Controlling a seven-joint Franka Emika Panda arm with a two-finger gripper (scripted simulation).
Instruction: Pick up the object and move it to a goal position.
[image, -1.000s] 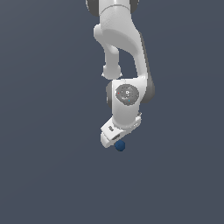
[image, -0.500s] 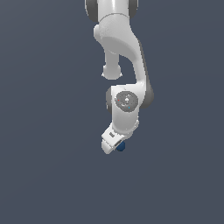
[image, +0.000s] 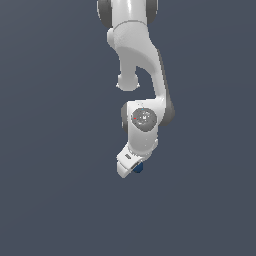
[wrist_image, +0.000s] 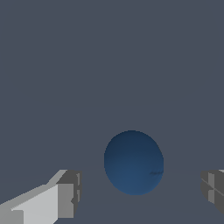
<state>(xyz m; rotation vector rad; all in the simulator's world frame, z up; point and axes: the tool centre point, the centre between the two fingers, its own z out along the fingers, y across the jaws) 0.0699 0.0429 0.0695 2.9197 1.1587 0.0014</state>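
Gripper (wrist_image: 140, 190) spread wide: in the wrist view its two fingers stand well apart, one light grey finger (wrist_image: 48, 201) with a darker pad at its tip on one side, only the dark tip of the other (wrist_image: 213, 187) showing at the frame edge. Clear gap of floor between each fingertip and the ball; nothing clamped.

Dark blue ball (wrist_image: 134, 162), smooth, plain, round, sits between the two fingers in the wrist view, nearer the middle of the gap, slightly closer to the light grey finger. A faint dark mark on its surface near one side. Touching neither pad as far as can be seen.

Exterior view: white Panda arm (image: 135, 55) descends from the top of the frame, bends at a grey-capped joint (image: 144, 118), and ends in the white hand tilted toward the exterior view's left. The gripper (image: 131, 169) is at the lowest point of the arm. The ball (image: 138, 168) shows as a small blue patch just beside the hand's lower edge, on the exterior view's right side of it, mostly hidden behind the white housing. Fingers themselves not distinguishable from this angle.

Ground is a flat, uniform dark grey-blue surface (image: 50, 200) in both views, no texture or edges visible. Whether the ball rests on it or hangs above it cannot be told.
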